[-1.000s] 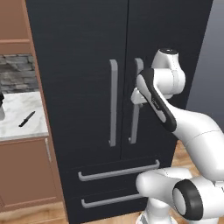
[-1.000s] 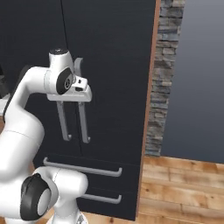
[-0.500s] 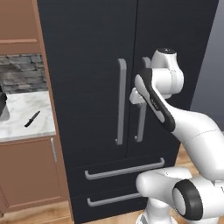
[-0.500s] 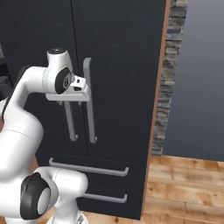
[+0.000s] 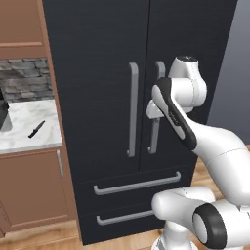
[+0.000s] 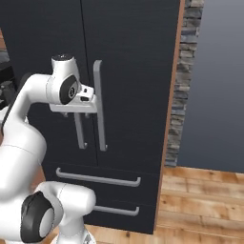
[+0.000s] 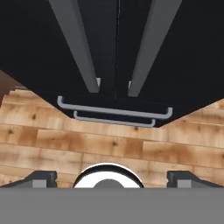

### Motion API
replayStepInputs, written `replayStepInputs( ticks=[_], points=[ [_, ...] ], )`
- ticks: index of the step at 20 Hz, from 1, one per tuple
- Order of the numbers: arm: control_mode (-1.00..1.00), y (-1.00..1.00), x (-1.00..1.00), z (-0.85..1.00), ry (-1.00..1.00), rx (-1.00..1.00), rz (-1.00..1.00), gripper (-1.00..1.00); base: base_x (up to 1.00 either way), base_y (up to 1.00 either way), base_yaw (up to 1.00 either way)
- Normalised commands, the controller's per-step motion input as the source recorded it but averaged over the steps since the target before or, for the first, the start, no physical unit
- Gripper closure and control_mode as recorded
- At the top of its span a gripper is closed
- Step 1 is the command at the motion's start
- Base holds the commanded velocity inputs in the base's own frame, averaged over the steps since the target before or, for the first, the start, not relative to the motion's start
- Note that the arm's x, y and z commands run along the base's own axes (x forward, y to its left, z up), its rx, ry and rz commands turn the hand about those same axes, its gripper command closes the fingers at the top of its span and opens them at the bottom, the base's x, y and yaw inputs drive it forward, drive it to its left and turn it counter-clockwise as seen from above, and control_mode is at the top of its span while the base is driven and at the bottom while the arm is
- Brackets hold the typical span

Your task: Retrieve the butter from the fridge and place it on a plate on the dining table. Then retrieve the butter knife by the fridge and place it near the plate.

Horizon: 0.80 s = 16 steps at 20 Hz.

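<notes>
Black fills most of my left base view: the fridge stands shut, with two long grey bar handles either side of the door seam and two drawers below. My arm's hand sits just in front of the right-hand handle, at about its mid-height. To the left, on the marble worktop beside the fridge, the butter knife lies flat, well apart from the arm. It looks slim, stiff and light; I would take it across the black handle, since it lies low on a hard top and could skid.

From the right base view, the fridge is equally closed, and the pincer hangs just off the two handles, touching neither as far as I can tell.

In the hand view I look down the doors to the drawer pulls and the plank floor. The two dark fingertips stand spread to their widest, with nothing between them.

The butter is presumably behind these doors, so I cannot see it. I judge the step in hand is getting a door open. The bar handle is rigid and smooth; I would close around it near the middle. The butter itself should be small, light, soft and perhaps greasy, so a gentle hold across its short sides.
</notes>
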Motion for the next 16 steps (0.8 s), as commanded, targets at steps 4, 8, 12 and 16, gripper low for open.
replayStepInputs(
  ticks=[4,8,12,16],
  points=[
    [-1.0,-0.1,-0.08,-0.34,0.0,0.0,0.0,-1.0,0.0,0.0,0.0],
    [-1.0,-0.42,0.44,-0.26,-0.12,0.03,0.0,-1.0,0.0,0.0,0.0],
    [-1.0,-0.08,0.86,-0.07,-0.1,0.0,0.0,-1.0,0.0,0.0,0.0],
    [-1.0,-0.01,0.9,-0.01,-0.11,0.0,0.0,-1.0,0.0,0.0,0.0]
  ],
)
